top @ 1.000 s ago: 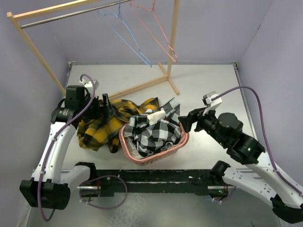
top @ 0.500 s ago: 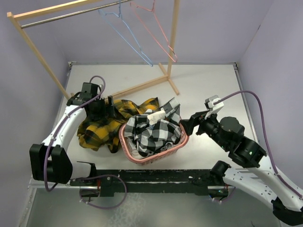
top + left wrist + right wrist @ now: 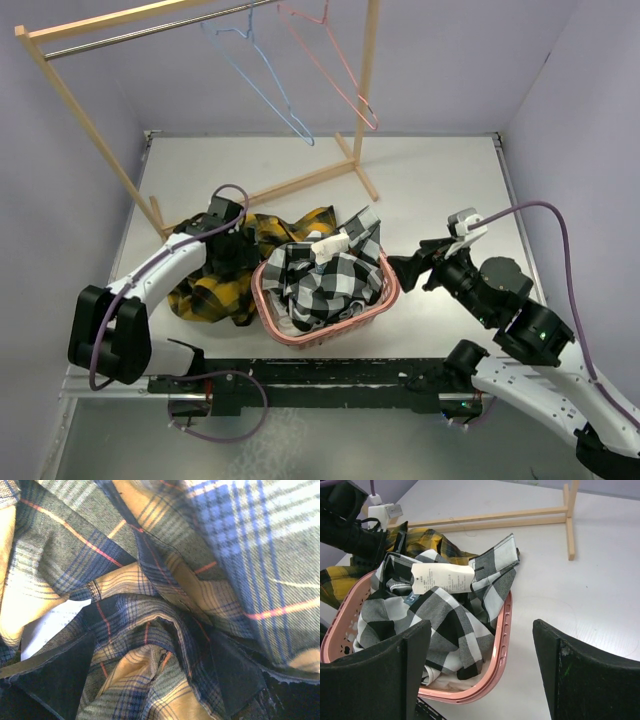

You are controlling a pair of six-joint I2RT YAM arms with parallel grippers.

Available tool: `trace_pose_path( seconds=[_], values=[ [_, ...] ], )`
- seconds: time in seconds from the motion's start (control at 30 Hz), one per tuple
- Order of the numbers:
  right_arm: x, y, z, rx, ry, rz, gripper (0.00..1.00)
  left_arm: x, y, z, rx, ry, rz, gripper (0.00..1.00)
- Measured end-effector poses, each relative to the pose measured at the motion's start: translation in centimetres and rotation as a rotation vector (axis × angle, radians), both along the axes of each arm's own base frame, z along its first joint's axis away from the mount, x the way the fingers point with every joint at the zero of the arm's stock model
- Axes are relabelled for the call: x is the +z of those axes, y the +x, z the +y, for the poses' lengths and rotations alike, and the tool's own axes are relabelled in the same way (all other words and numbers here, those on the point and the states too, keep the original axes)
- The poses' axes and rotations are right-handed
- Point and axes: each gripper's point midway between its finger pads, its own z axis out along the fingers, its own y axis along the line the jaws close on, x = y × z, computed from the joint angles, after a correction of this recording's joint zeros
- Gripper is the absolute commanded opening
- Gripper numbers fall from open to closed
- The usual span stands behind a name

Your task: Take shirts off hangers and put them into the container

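Left hand (image 3: 233, 250) lowered onto yellow shirt (image 3: 203, 293), fingers spread

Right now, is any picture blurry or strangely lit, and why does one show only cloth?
Top external view: sharp, evenly lit. Left wrist view: so close that the yellow plaid shirt fills it, with a bluish cast upper right. Right wrist view: basket sharp, its own fingers dark, little detail.

plaid shirt (image 3: 205, 290): yellow and dark navy, thin red lines. checked shirt (image 3: 330, 280): black and white. basket (image 3: 506, 635): pink. blue hanger (image 3: 260, 87): light blue. pink hanger (image 3: 330, 70): pink.
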Motion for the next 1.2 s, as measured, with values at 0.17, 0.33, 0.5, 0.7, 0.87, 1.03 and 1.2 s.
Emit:
trace_pose_path(
  seconds=[0.17,0.33,0.5,0.7,0.87,1.03,1.2],
  values=[
    [-0.4,0.0,0.1,0.001,-0.005,0.005,0.84,-1.1,0.2,0.5,0.041,0.027,-0.003,0.99],
    [-0.9,0.3,0.3,0.001,-0.021,0.021,0.84,-3.2,0.2,0.7,0.066,0.053,0.031,0.95],
    [-1.1,0.3,0.4,0.001,-0.026,0.026,0.84,-4.0,0.3,0.6,0.107,0.061,0.025,0.74],
    [-1.1,0.1,0.1,-0.002,-0.025,0.025,0.84,-4.8,0.2,0.7,0.145,0.058,0.008,0.11],
    [-0.5,-0.5,-0.7,-0.01,0.003,0.006,0.84,-4.6,0.3,0.5,0.161,0.032,-0.023,0.0],
    [-0.3,-0.9,-1.7,-0.034,0.017,0.001,0.84,-2.6,0.4,0.4,0.16,0.003,-0.081,0.0],
    [-0.3,-1.0,-2.3,-0.059,0.024,0.003,0.84,3.6,1.1,0.7,0.145,-0.029,-0.237,0.0]
  ],
)
